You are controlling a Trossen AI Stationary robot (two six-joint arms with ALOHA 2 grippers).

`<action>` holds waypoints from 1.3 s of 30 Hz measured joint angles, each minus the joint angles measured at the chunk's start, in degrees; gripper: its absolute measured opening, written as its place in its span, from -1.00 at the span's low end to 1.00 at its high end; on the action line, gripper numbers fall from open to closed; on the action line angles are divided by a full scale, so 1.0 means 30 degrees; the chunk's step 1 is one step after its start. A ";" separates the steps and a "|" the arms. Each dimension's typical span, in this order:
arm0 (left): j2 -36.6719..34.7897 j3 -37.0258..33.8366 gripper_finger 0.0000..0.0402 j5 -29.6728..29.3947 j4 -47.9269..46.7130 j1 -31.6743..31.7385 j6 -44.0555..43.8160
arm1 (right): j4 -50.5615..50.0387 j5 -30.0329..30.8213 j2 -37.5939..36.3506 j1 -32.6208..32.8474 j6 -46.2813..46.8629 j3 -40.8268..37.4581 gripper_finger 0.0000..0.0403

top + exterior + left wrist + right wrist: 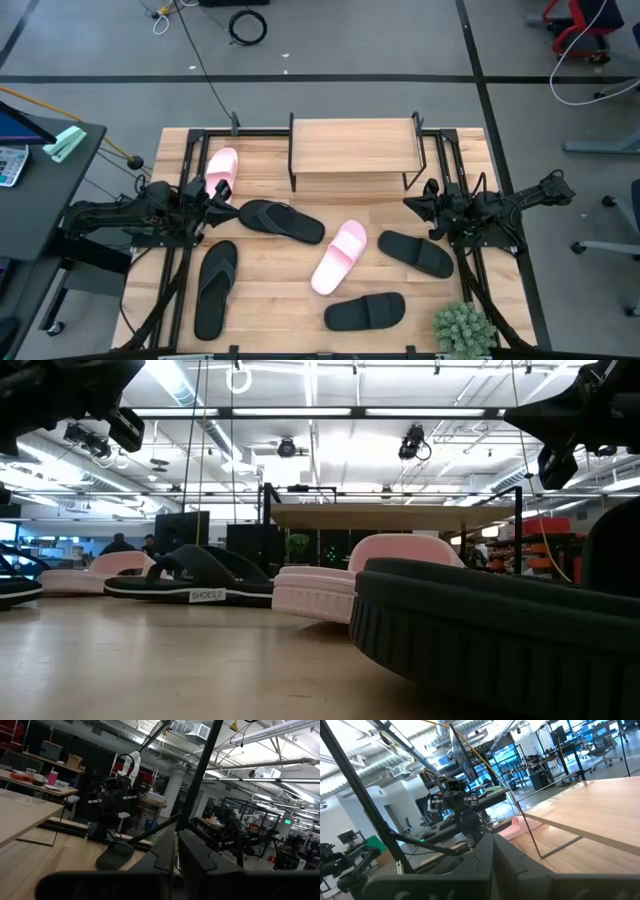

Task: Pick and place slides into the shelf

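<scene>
The left gripper (222, 196) had its fingers (165, 851) together, holding nothing. It hung above the left side of the table (270, 290), between a pink-and-white slide (221, 170) on its far side and the toe of a black thong flip-flop (281, 220) on its near right side. The right gripper (415, 203) had its fingers (487, 854) pressed together and empty as well. It sat above the right side of the table, just off the near right corner of the shelf (353, 146).

The shelf stood at the far middle of the table, between the two arms, and its top board was bare. All six slides lay on the tabletop, none on the shelf. A second black thong flip-flop (215, 287) lay near the left front, pointing front to back. The second pink-and-white slide (339, 257) lay tilted near the table's centre. One black wide-strap slide (416, 253) lay to its right, below the right gripper. The other black wide-strap slide (365, 311) lay crosswise at the near edge.

A small green plant (463, 329) stood at the near right corner of the table.
</scene>
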 joint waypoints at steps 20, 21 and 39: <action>-0.0006 0.0001 -0.86 0.0001 0.0001 0.0000 0.0000 | 0.0005 -0.0001 0.0005 0.0001 -0.0004 -0.0004 -0.93; -0.0004 0.0007 -0.86 0.0007 0.0000 0.0000 -0.0004 | 0.0004 0.0002 0.0003 0.0001 -0.0007 -0.0002 -0.93; 0.0008 0.0002 -0.90 -0.0641 0.0089 0.0342 0.3008 | 0.0698 0.0232 -0.0001 0.0001 -0.3146 0.0254 -0.93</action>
